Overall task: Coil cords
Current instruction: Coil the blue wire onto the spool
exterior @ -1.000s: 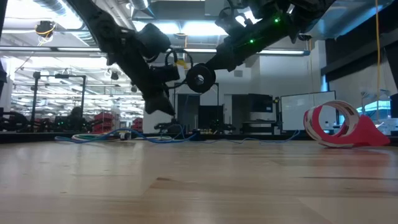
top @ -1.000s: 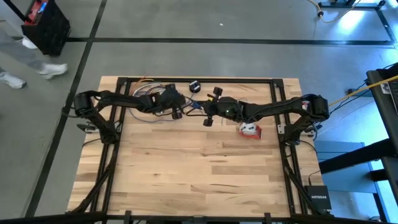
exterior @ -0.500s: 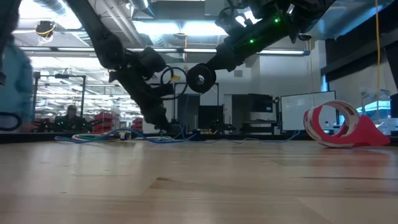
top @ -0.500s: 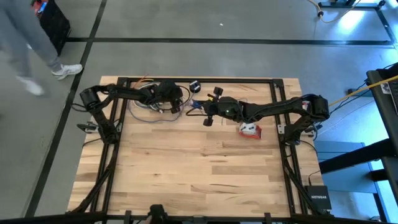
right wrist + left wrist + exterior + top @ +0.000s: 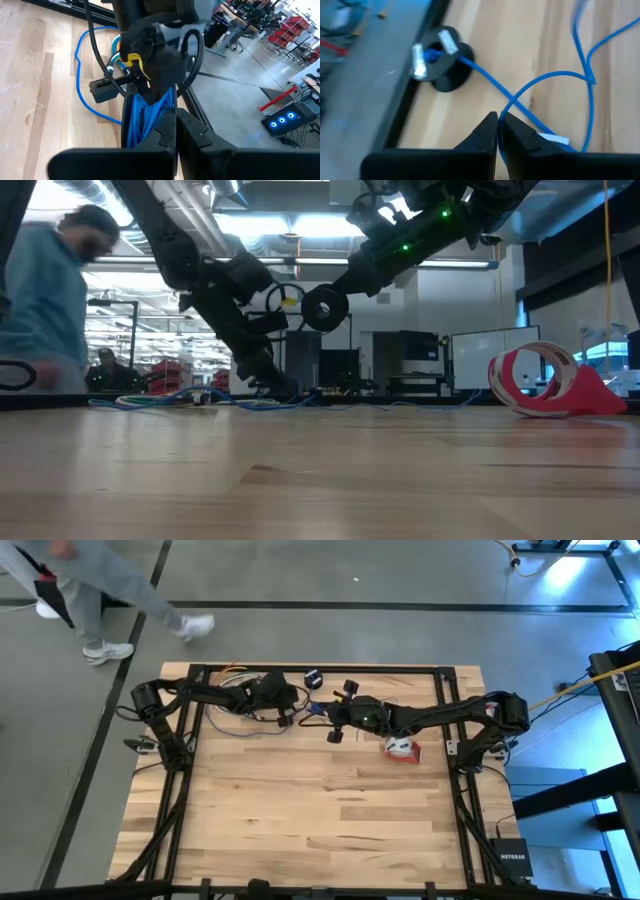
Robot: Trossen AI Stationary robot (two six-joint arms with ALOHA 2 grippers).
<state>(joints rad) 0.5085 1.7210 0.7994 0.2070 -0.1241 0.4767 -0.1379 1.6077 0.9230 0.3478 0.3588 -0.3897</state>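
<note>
In the high view the thin blue cord point(image 5: 240, 705) is too fine to follow among the dark links of the left arm point(image 5: 200, 695), so its loops cannot be counted there. A person point(image 5: 95, 585) walking past the table is cut off by the picture's top edge and smeared by motion; in the low view the same figure is a blur at the frame's side. In the left wrist view the puck point(image 5: 442, 60) is soft and streaked. The red-and-white thing point(image 5: 402, 748) is a roll of tape in its dispenser.
</note>
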